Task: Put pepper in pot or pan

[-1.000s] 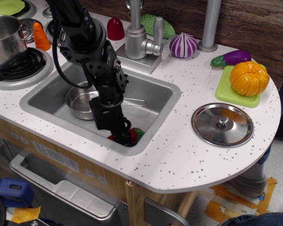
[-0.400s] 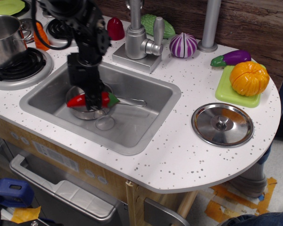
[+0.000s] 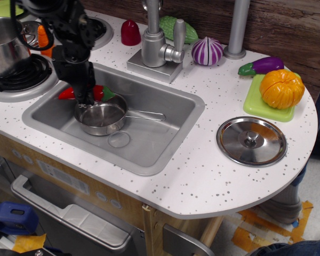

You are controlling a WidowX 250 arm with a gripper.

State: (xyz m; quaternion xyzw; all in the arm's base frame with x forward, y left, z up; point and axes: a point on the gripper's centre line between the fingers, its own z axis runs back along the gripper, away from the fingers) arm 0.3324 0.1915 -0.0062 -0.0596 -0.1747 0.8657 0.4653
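Observation:
My gripper [image 3: 86, 99] is shut on the red pepper [image 3: 98, 92], which lies crosswise in the jaws with its green stem end to the right. It hangs over the back left rim of the small steel pan [image 3: 102, 118]. The pan sits in the left part of the sink [image 3: 165, 140], its long thin handle [image 3: 145, 114] pointing right. The pan looks empty.
A taller steel pot [image 3: 4, 45] stands on the left burner, an orange carrot [image 3: 42, 36] behind it. A dark red dome toy [image 3: 130, 32], the faucet [image 3: 159, 45], a purple onion [image 3: 207, 51], a steel lid [image 3: 251, 141] and a green board with an orange pumpkin [image 3: 280, 88] lie around the counter.
My gripper lifted the pepper out of the sink's front edge, carried it left and back, and now holds it over the pan's back left rim.

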